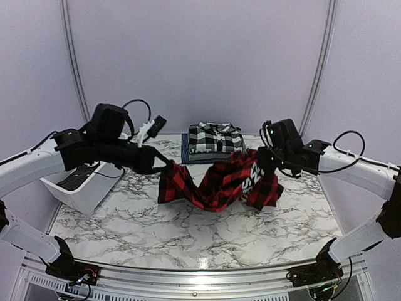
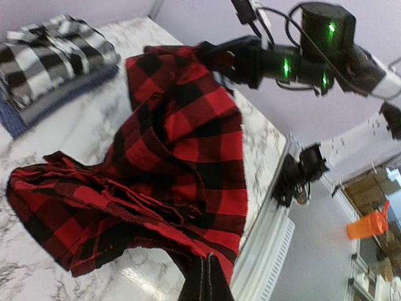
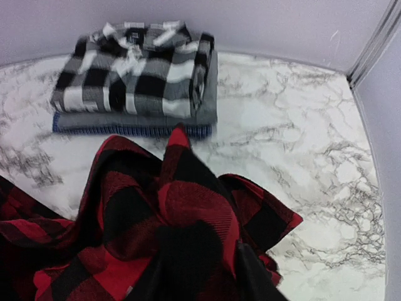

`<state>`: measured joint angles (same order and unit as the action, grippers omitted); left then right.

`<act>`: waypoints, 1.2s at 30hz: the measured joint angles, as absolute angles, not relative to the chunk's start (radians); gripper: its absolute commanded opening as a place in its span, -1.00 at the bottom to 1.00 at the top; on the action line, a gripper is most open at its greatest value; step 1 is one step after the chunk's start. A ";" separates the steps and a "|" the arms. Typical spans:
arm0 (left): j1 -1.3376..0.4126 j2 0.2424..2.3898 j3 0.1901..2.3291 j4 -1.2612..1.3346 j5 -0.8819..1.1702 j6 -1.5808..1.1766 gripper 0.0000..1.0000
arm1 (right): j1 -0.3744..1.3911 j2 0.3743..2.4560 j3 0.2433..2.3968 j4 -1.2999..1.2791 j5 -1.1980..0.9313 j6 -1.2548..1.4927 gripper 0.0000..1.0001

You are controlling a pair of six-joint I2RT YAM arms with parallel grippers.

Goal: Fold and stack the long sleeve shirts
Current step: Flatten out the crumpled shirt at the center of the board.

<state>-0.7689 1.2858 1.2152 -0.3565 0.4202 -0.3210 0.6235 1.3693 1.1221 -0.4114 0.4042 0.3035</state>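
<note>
The red-and-black check shirt (image 1: 216, 183) hangs crumpled between my two grippers, sagging toward the marble table (image 1: 188, 232). My left gripper (image 1: 158, 164) is shut on its left edge; in the left wrist view the closed fingertips (image 2: 207, 273) pinch the hem of the shirt (image 2: 182, 144). My right gripper (image 1: 260, 160) holds the other end up, and in its wrist view bunched cloth (image 3: 188, 207) covers the gripper (image 3: 207, 273) except one dark finger (image 3: 257, 282). At the back lies a folded stack: a black-and-white plaid shirt (image 1: 215, 138) (image 3: 138, 72) on a grey one (image 3: 210, 94) and a blue one (image 3: 125, 130).
A white plastic tub (image 1: 81, 185) stands at the table's left edge, under my left arm. Purple walls close the table in at the back and sides. A metal rail (image 1: 200, 273) runs along the near edge.
</note>
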 measured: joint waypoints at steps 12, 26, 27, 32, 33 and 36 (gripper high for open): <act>-0.947 1.577 1.073 -0.437 0.695 -0.216 -0.57 | 0.615 1.249 0.857 -0.464 0.290 0.414 0.56; -0.953 1.545 1.258 -0.491 0.552 -0.224 0.23 | 0.709 1.310 0.903 -0.488 0.326 0.467 0.51; -0.953 1.560 1.287 -0.493 0.516 -0.228 0.22 | 0.709 1.311 0.892 -0.487 0.326 0.475 0.47; -0.964 1.747 1.415 -0.498 0.352 -0.259 0.26 | 0.709 1.320 0.837 -0.479 0.321 0.510 -0.22; -0.967 1.787 1.428 -0.501 0.321 -0.267 0.26 | 0.708 1.320 0.820 -0.474 0.319 0.521 -0.38; -0.978 1.884 1.448 -0.509 0.237 -0.294 0.29 | 0.701 1.315 0.757 -0.463 0.313 0.553 -0.65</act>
<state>-0.9775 1.8843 1.4475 -0.5095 0.2375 -0.2943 0.7013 1.3151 0.7570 -0.4625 0.3126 0.5529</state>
